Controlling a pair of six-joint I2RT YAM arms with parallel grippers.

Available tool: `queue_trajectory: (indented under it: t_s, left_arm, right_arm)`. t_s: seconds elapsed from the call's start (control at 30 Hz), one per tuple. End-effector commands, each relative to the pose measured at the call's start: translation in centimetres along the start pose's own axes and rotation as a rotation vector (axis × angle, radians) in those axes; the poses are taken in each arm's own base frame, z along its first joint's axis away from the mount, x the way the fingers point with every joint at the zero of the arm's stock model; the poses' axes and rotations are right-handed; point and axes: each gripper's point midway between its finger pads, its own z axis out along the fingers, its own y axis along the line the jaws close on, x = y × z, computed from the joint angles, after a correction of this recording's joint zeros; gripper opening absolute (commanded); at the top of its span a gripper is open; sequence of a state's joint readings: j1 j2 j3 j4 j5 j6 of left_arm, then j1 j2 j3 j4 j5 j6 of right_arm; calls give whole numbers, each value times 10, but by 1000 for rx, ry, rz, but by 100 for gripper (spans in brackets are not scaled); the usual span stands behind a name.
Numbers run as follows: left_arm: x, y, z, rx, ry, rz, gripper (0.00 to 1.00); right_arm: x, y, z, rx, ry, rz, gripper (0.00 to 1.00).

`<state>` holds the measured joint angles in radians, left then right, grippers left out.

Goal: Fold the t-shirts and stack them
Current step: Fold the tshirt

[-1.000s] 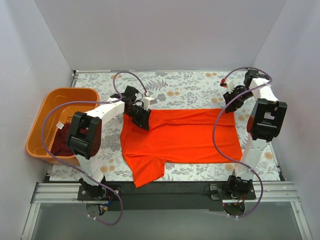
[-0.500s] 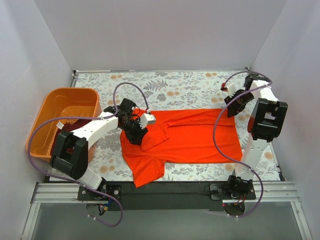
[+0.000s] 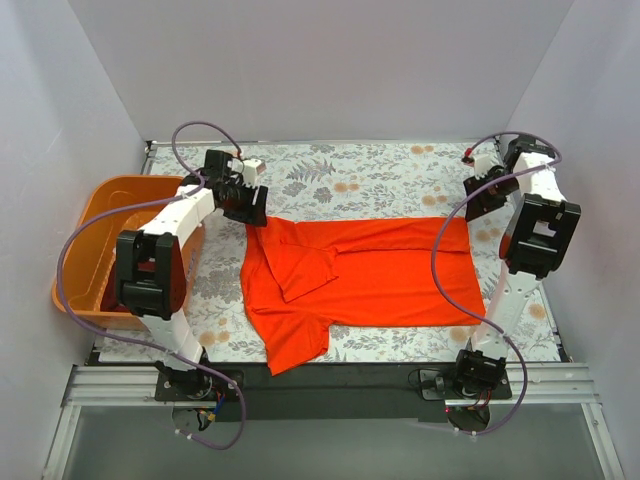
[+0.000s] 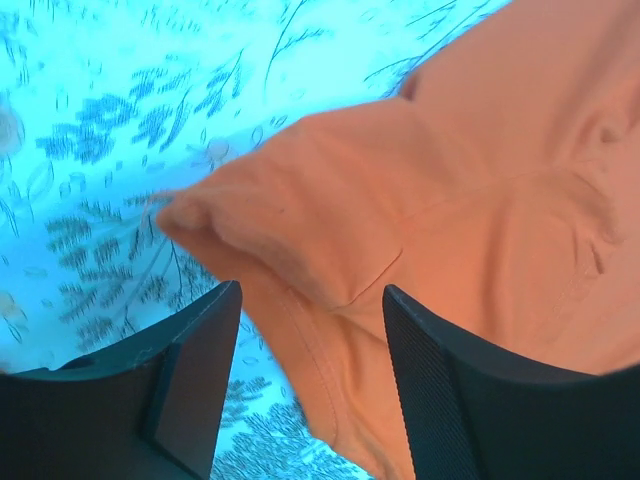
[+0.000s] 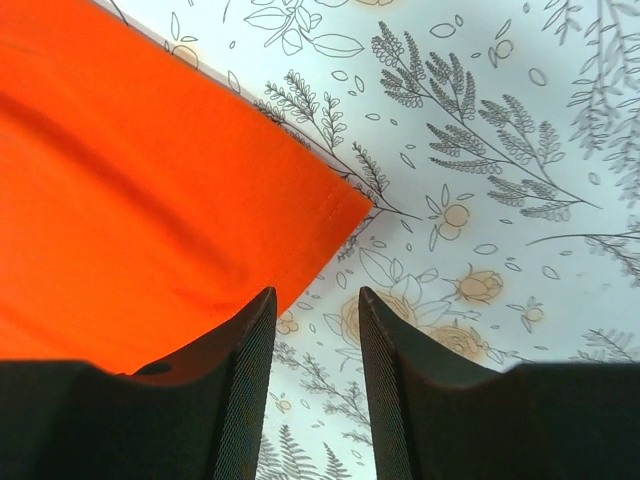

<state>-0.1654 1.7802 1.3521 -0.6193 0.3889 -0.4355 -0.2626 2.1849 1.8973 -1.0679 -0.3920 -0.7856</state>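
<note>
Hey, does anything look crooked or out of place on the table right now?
The orange-red shirt lies lopsided: its far sleeve is folded in over the body, while the near sleeve sticks out flat and reaches the front edge of the table. Nothing looks spilled or damaged.

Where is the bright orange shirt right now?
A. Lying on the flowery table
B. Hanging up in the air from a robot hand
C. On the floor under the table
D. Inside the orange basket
A: the orange-red shirt lies spread out on the flowery table, to the right of the orange basket and not inside it.
</note>
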Motion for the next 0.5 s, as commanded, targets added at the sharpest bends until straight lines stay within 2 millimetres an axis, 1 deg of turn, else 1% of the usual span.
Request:
queue_trajectory:
  t_s: [0.0,0.03,0.13,0.3,0.37,0.47]
  left_arm:
    - [-1,-2,-1,-42,15,-132,58]
    - [3,-2,0,-52,28,-164,61]
    - [19,1,6,-56,70,-217,62]
    - [26,9,15,-72,75,-282,62]
    - [29,12,20,-82,90,-302,62]
    - [34,15,29,-95,107,-341,61]
  right_arm:
    - [-1,2,7,-17,8,107,46]
    - [2,1,10,-21,15,123,46]
    - [9,3,17,-34,37,144,47]
    - [12,0,31,-55,48,180,48]
    - [9,-2,32,-54,41,180,48]
    - [9,-4,39,-68,40,191,47]
